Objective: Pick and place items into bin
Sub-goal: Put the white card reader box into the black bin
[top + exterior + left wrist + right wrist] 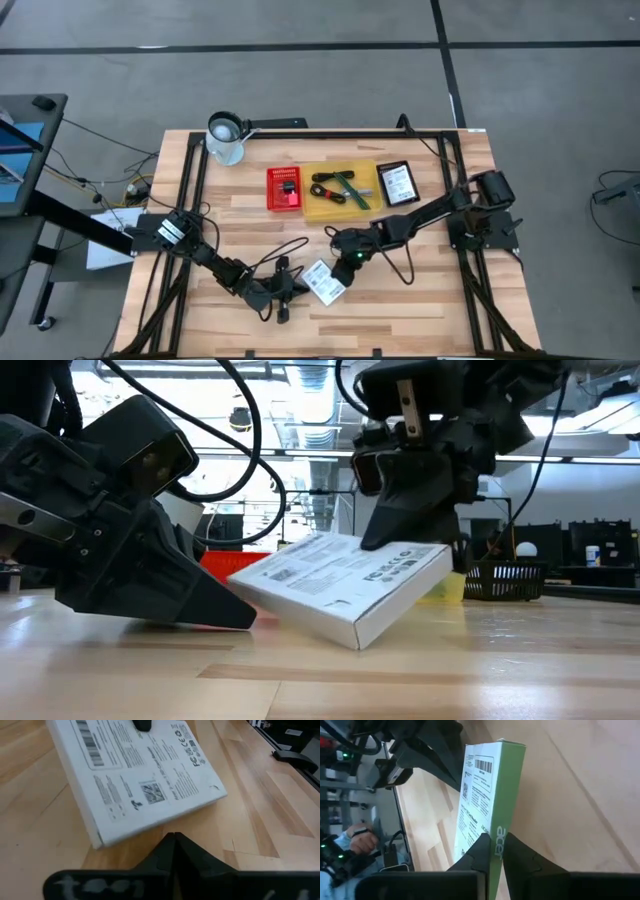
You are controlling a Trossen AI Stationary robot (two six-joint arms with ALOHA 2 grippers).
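A flat white printed packet with a green side is held tilted just above the wooden table near its front. My right gripper is shut on its raised edge. My left gripper is shut and low over the table, its tips just short of the packet's near-left side. A thin strip of bare wood shows between them. A coiled black cable and a slim green stick lie in the yellow bin. My right gripper pinches the packet's green side edge between its two fingers, one on each broad face. The fingers slant down from the table's right and far side. That end is raised, and the packet's opposite lower corner hangs just clear of the table.
A red bin, the yellow bin and a black flat device stand in a row at the back. A white mug is at the far left. Black frame rails run along the table's sides. A person's hand shows beyond the table.
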